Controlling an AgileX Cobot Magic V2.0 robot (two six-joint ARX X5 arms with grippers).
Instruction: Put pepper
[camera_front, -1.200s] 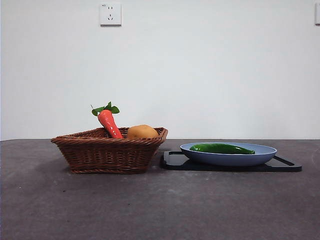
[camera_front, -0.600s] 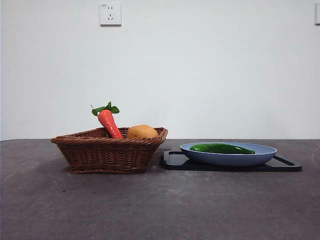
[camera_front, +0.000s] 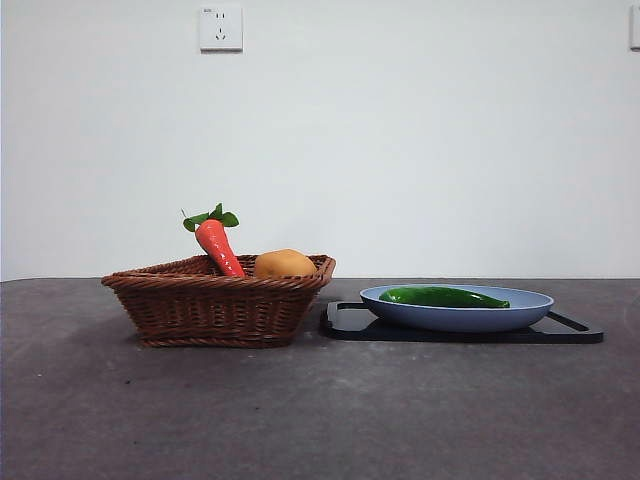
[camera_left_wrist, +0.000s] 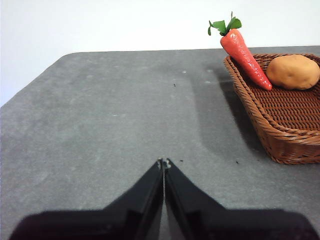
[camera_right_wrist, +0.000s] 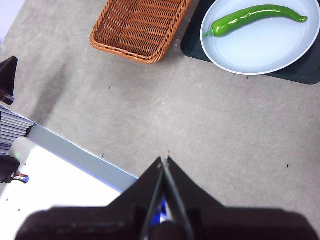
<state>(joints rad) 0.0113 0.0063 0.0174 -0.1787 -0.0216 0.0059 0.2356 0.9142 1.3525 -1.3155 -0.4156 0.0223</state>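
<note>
Right wrist view shows your right end effector (camera_right_wrist: 164, 161) pressed together high above the grey tabletop (camera_right_wrist: 210, 130); the left end effector (camera_left_wrist: 163, 162) is likewise closed. Beyond lies the glossy dark-green pepper (camera_right_wrist: 252, 16) on the pale blue plate (camera_right_wrist: 260, 50), beside the brown wicker basket (camera_right_wrist: 137, 27). You risk the rounded pepper rolling away on contact. No writing is legible.

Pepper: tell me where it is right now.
The pepper lies in the blue plate on the black tray, right of the wicker basket in the front view. No gripper is near it.
</note>
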